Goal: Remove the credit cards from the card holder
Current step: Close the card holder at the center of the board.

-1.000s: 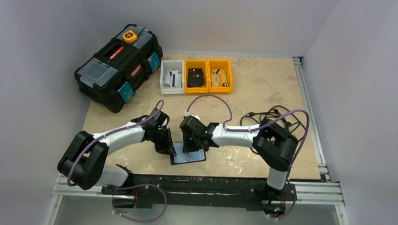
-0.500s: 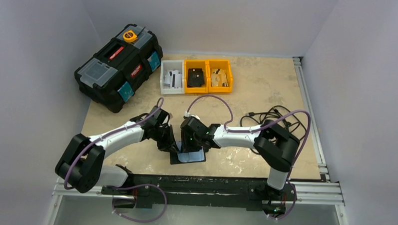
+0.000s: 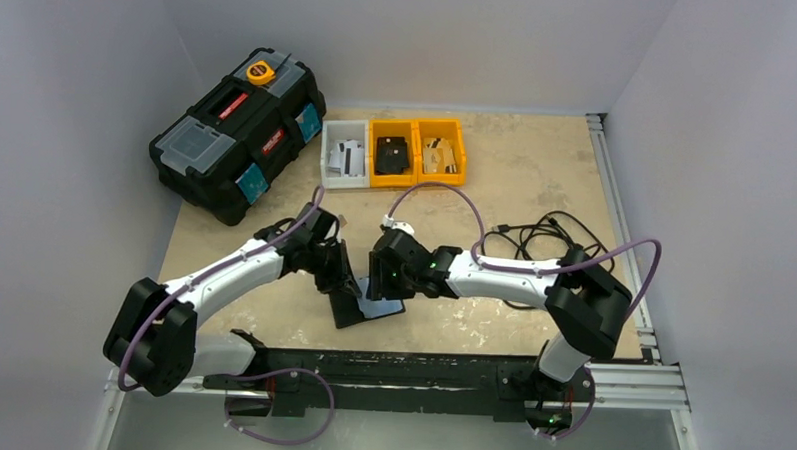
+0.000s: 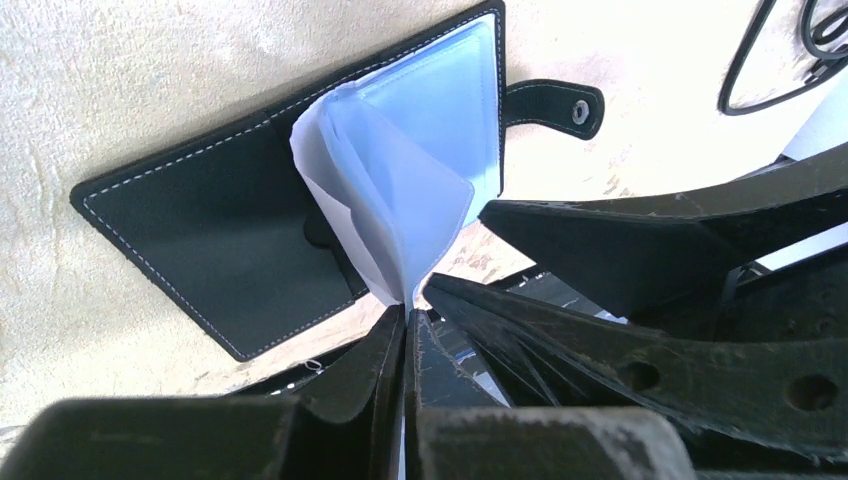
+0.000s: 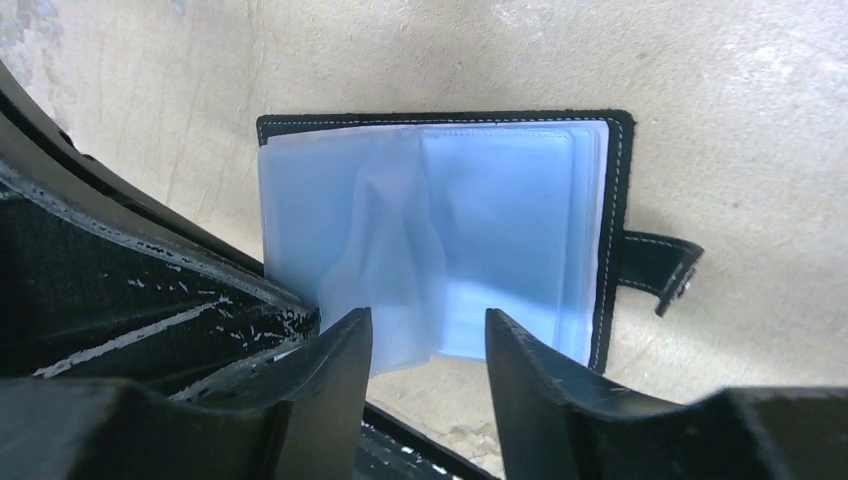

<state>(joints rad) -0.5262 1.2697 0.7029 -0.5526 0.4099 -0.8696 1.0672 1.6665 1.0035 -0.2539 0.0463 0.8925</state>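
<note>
Black leather is lying open and flat on the bench [image 3: 536, 170]: the card holder [image 3: 367, 306] is sitting near the front edge, right between our two arms, with its pale blue plastic leaves [image 5: 500, 240] facing up. Our left end effector [image 4: 408, 305] is pressing together on the near corner of one leaf [image 4: 400, 190], lifting it so that it is bowing up off the stack. Our right end effector [image 5: 428, 330] is hovering just above the holder's near edge with its fingers spread and nothing between them. From there the leaves are lying straight ahead and below, the holder's long axis is running across the fingers, and the snap tab [image 5: 655, 265] is sticking out at the right of that view. We are judging that the credit cards are sitting inside the leaves, though we cannot pick one out. The right arm is the free one for the pull. Bare bench is lying all around the holder, while the toolbox [image 3: 238, 129], the bins [image 3: 394, 153] and the cables [image 3: 529, 235] are sitting well apart.
</note>
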